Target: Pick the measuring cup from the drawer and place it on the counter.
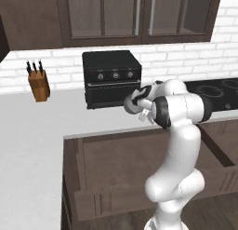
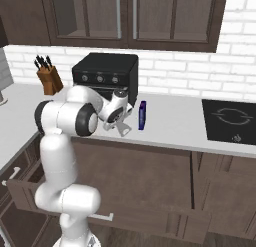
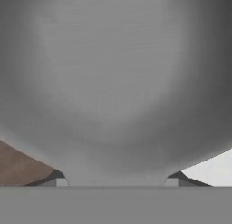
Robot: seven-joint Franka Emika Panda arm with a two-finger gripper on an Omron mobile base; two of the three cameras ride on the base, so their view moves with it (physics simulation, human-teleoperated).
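- Counter (image 2: pixel 170 126) spans the scene; we judge the free patch near the dark blue box (image 2: pixel 142 115) suits the set-down.
- Drawer (image 1: pixel 139 173) stands pulled open below the counter edge.
- Gripper (image 2: pixel 121 127) hangs at the counter's front edge, at 9 o'clock of the box.
- Measuring cup (image 3: pixel 113 82) fills the hand view as a pale blur; we judge it clamped between the fingers. Lower it level before letting go.
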